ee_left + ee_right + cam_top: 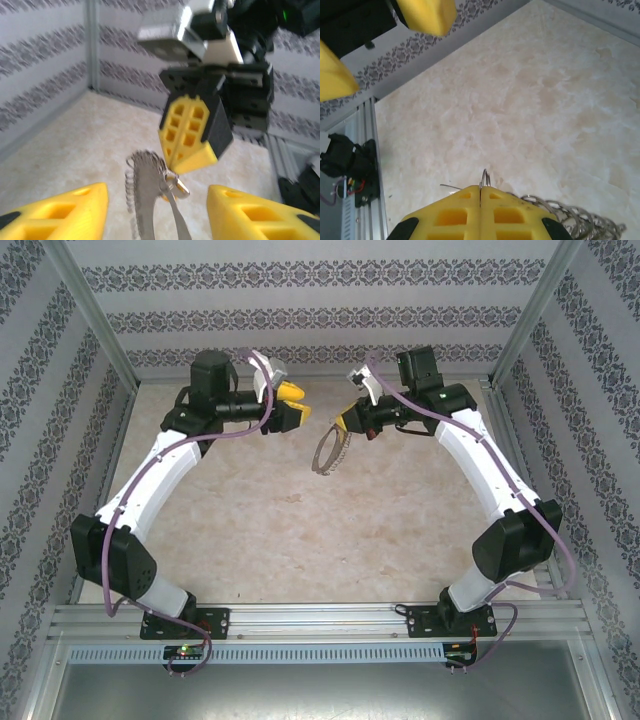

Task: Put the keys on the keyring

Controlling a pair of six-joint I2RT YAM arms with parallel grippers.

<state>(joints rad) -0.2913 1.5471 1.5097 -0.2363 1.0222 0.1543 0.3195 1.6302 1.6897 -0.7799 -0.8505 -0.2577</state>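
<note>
The keyring [325,452] hangs above the table from my right gripper [345,425], which is shut on its upper rim. In the left wrist view the keyring [142,200] shows edge-on, fringed with small silver wire loops. A small key with a yellowish head [178,186] sits against the ring just under the right gripper's yellow fingers [192,132]; I cannot tell whether it is threaded on. My left gripper [157,190] stands open with the ring beyond its fingertips, touching nothing. In the right wrist view the right gripper [480,189] pinches the ring wire [484,178], and the silver wire loops fan out at the lower right.
The marble-patterned table top [300,530] lies below both grippers. Patterned walls with metal posts [95,320] enclose the back and sides. An aluminium rail [320,620] carries the arm bases along the near edge.
</note>
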